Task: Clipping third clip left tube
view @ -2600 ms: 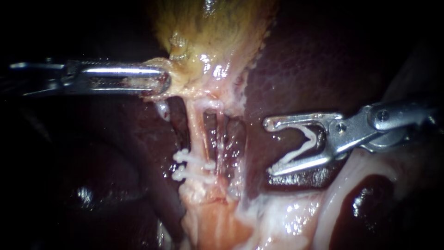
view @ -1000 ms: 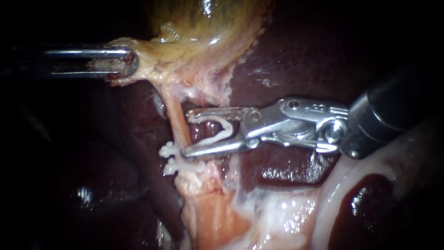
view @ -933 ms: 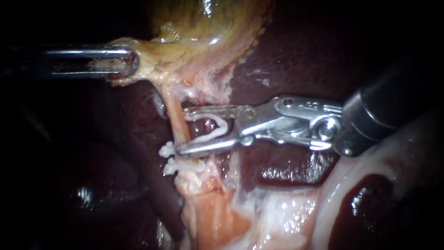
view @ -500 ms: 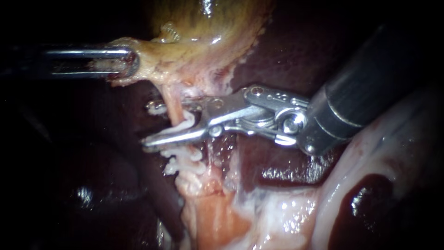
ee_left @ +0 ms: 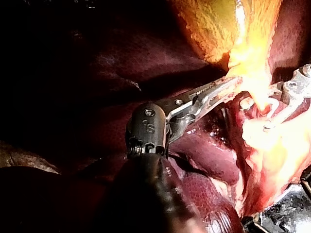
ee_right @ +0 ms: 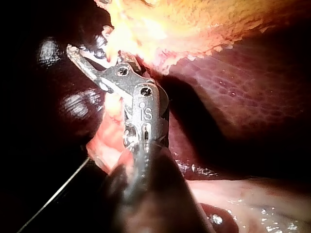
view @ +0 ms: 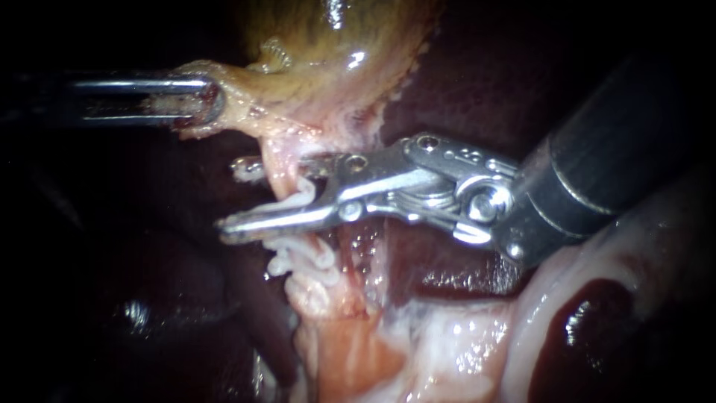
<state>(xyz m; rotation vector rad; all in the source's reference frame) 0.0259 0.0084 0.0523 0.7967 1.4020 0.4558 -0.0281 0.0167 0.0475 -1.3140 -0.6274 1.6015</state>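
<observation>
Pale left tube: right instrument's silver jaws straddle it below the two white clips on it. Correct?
No: above them, toward the yellow gallbladder. The endoscope view shows the right instrument, holding a third white clip, straddling the pale left tube above the two white clips.

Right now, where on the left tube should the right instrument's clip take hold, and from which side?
The bare stretch of the left tube above the two clips, from the right, jaws crosswise: the tube runs straight up to the gallbladder, which the left instrument holds. The right instrument's loaded clip straddles it there.
</observation>
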